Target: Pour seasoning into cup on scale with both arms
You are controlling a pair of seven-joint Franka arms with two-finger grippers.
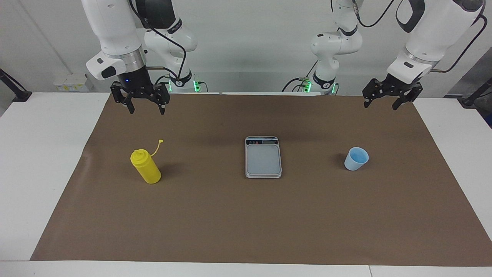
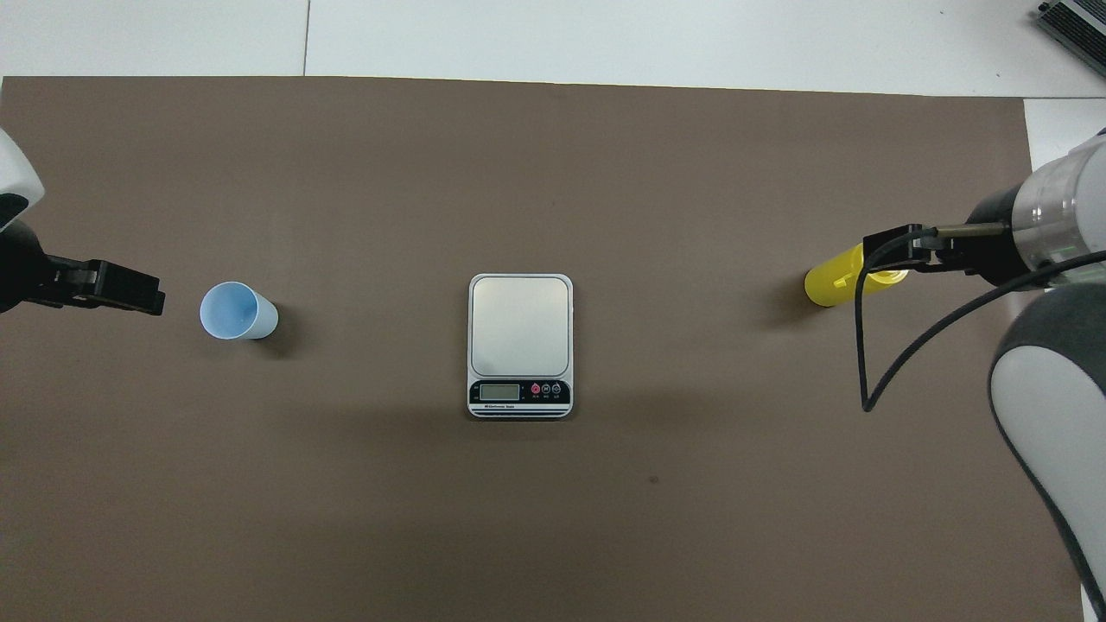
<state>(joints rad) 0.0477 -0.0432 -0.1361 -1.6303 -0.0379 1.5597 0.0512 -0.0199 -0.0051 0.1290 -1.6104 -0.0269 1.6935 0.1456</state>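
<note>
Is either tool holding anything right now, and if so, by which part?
Nothing is held. The left tool and right tool hang open in the air; bottle, cup and scale stand untouched.

light: bright, even, from above | shadows: soft, short beside the scale (image 1: 263, 157) | focus: sharp

A white counter (image 1: 42, 161) fills the scene, and a large sheet of brown paper (image 1: 246, 215) covers most of its top, leaving bare white strips along both ends and along the edge farthest from the robots. A plain pale wall (image 1: 250, 46) rises past the counter's robot-side edge, evenly lit. Against it, near the corner at the right arm's end, sits a small white box (image 1: 71, 82).
</note>
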